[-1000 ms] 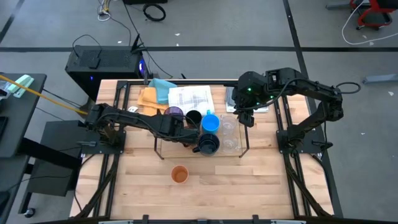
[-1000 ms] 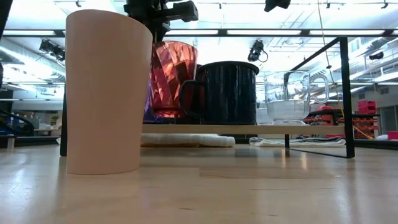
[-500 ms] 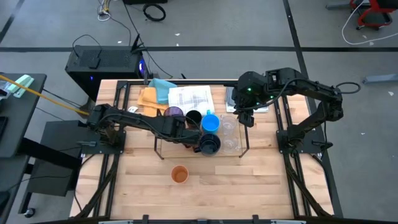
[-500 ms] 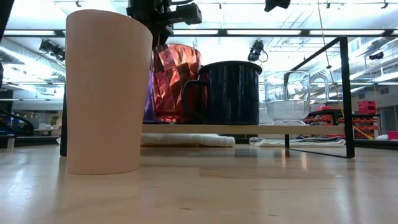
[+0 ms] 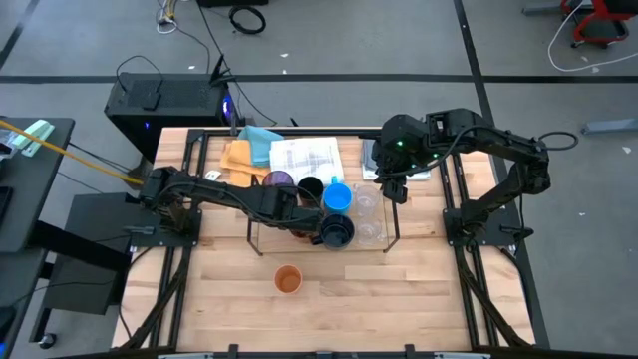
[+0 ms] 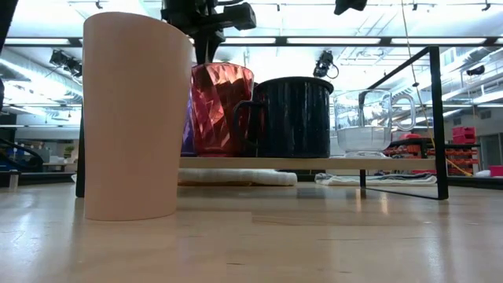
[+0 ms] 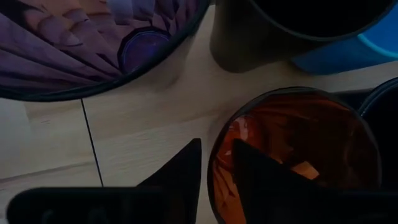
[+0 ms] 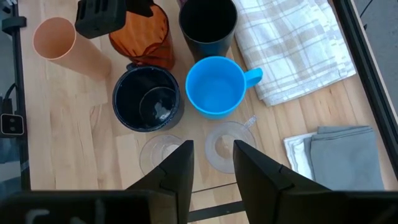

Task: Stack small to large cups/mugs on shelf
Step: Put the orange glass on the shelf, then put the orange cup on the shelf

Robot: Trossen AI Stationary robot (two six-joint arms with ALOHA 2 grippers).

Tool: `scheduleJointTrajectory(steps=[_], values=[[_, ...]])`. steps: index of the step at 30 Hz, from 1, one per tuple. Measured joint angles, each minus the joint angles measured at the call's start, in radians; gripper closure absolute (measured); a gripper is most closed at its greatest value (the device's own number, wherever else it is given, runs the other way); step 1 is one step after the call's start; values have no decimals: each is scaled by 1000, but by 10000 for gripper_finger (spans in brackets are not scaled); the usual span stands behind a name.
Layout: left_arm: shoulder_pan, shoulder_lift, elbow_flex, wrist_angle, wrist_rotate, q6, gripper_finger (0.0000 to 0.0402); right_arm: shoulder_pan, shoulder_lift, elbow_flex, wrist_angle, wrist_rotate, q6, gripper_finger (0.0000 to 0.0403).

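Left gripper: The fingers stand a little apart, one on each side of the rim of the faceted orange cup. I see bare wood between one finger and the rim, so I judge that nothing is gripped.
Shelf: This is the low black-rod frame with a pale board. It carries every vessel but one, and the faceted orange cup stands on its front left part.
Step in hand: I take this to be letting go of the faceted orange cup. I would lift straight up along the cup's axis, so that neither finger drags the rim sideways.
Plain orange cup: It stands alone on the table in front of the shelf, well apart from the rest. I judge it has not yet been placed.
Navy mug: It sits just beside the faceted orange cup, so I would not swing toward it on the way out.
Blue mug and black cup: They stand behind the navy mug, close together.
Purple cup: It is the near neighbour on the other side, which is a second reason to rise vertically.
Right gripper: It waits over the shelf's right end with its fingers apart and nothing in them.
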Motion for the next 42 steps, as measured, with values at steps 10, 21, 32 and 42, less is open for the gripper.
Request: scheduleJointTrajectory(steps=[10, 21, 32, 42], values=[[2, -1, 0, 21, -11, 25, 272, 0, 0, 0, 0, 0, 0, 284], [12, -9, 31, 25, -18, 79, 236, 0, 0, 0, 0, 0, 3, 284], [5, -50, 43, -17, 16, 88, 238, 0, 0, 0, 0, 0, 7, 284], [-115, -95, 310, -132, -26, 118, 254, 0, 0, 0, 0, 0, 7, 284]])
